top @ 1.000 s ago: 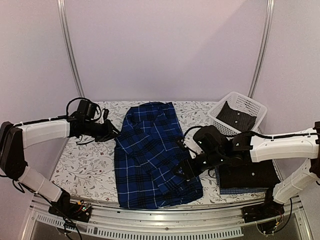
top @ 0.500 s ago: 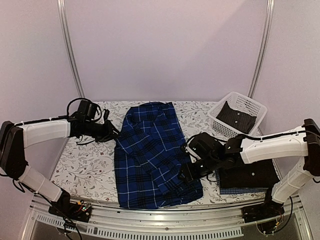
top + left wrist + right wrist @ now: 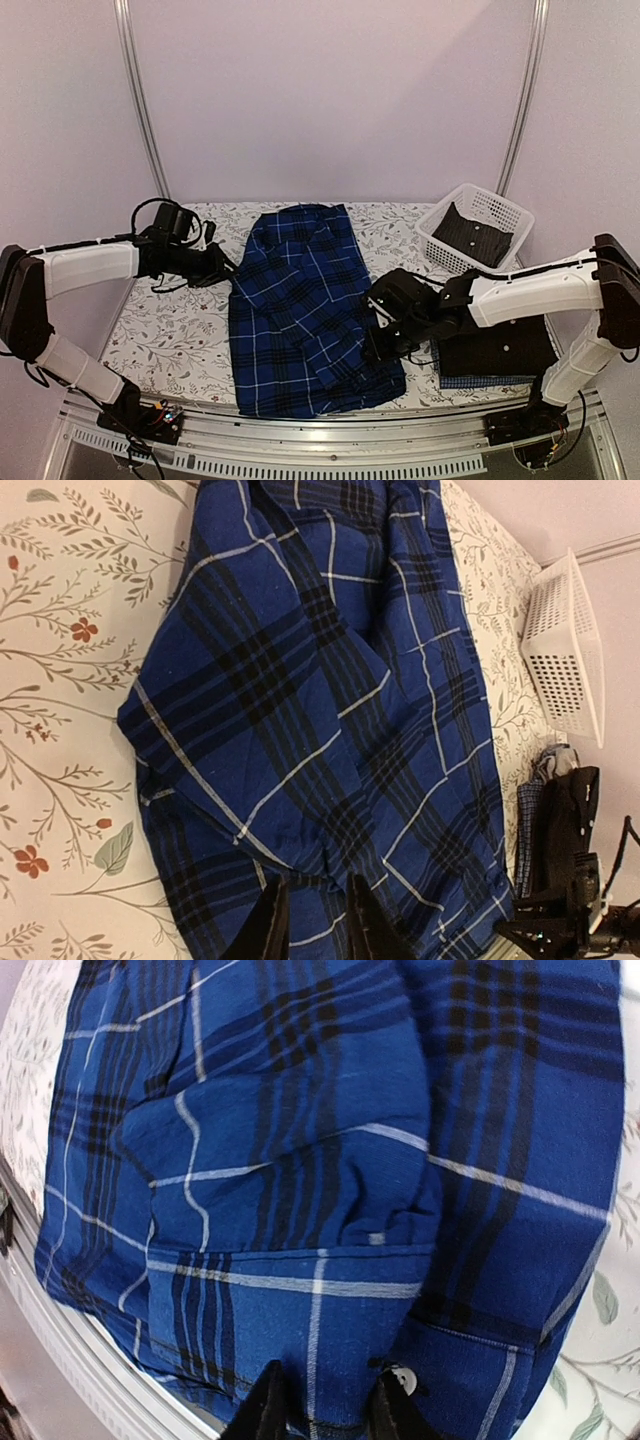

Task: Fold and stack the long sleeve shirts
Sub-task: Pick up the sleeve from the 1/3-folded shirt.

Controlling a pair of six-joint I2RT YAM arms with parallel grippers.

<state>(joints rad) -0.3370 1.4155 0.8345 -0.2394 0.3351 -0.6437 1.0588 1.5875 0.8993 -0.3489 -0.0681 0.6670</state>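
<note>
The dark blue plaid shirt (image 3: pixel 300 310) lies flat in the middle of the table, lengthwise, with its sides folded in. It also fills the left wrist view (image 3: pixel 300 680) and the right wrist view (image 3: pixel 330 1160). My left gripper (image 3: pixel 226 268) hovers at the shirt's left edge; its fingers stand apart over the cloth (image 3: pixel 312 930). My right gripper (image 3: pixel 376 345) is low over the shirt's lower right part, closing, with cloth and a white button (image 3: pixel 405 1378) between its fingers (image 3: pixel 328 1410). The folded black shirt (image 3: pixel 500 350) lies on the fine blue check shirt (image 3: pixel 480 381) at the right.
A white lattice basket (image 3: pixel 503 212) stands at the back right with a dark garment (image 3: pixel 470 232) in it. The table has a floral cover (image 3: pixel 165 330). A metal rail (image 3: pixel 300 440) runs along the near edge. Upright poles (image 3: pixel 140 100) stand behind.
My right gripper has moved down onto the plaid shirt's lower right part. The left arm has barely moved. The shirts lie as before.
</note>
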